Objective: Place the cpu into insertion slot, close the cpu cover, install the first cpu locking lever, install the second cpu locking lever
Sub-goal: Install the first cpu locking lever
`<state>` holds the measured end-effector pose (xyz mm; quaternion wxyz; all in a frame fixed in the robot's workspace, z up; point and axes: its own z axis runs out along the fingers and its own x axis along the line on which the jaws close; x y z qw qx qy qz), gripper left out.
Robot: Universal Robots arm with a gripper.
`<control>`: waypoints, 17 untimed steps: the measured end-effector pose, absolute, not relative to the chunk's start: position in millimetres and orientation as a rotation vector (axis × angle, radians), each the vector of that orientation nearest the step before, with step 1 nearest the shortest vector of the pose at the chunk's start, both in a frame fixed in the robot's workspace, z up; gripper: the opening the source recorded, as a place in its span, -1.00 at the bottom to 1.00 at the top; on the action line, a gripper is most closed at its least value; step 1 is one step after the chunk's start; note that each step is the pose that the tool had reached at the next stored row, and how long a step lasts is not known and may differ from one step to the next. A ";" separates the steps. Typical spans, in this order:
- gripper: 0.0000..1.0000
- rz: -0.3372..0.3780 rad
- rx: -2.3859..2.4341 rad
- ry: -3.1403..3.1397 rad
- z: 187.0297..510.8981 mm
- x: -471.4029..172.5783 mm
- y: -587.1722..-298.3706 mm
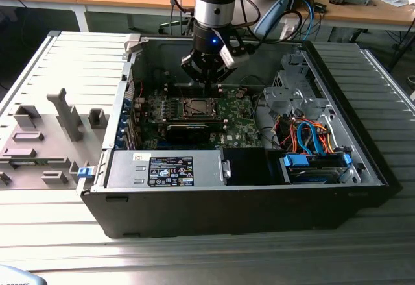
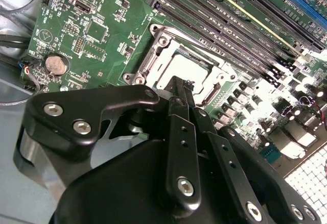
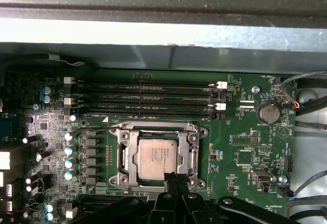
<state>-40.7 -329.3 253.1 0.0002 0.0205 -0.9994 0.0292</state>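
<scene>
- Hovering low over the motherboard point(image 3: 240, 132), the gripper point(image 3: 172, 179) had jaws pressed together, empty: a narrow tip, probably for pushing.
- cpu point(image 3: 153, 157) sat flat in the insertion slot point(image 3: 124, 179); cpu cover point(image 3: 194, 155) apparently lay down around it.

Even room light, with glare whitening the case wall point(image 3: 153, 32).
</scene>
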 end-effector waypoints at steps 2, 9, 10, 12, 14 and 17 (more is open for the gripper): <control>-0.79 0.092 0.075 -3.139 253.1 -40.7 -329.3; -0.79 0.092 0.099 -3.139 253.1 -40.7 -329.3; -0.79 0.092 0.101 -3.139 253.1 -40.7 -329.3; -0.79 0.092 0.106 -3.139 253.1 -40.7 -329.3; -0.79 0.092 0.117 -3.139 253.1 -40.7 -329.3; -0.79 0.092 0.126 -3.138 253.1 -40.7 -329.3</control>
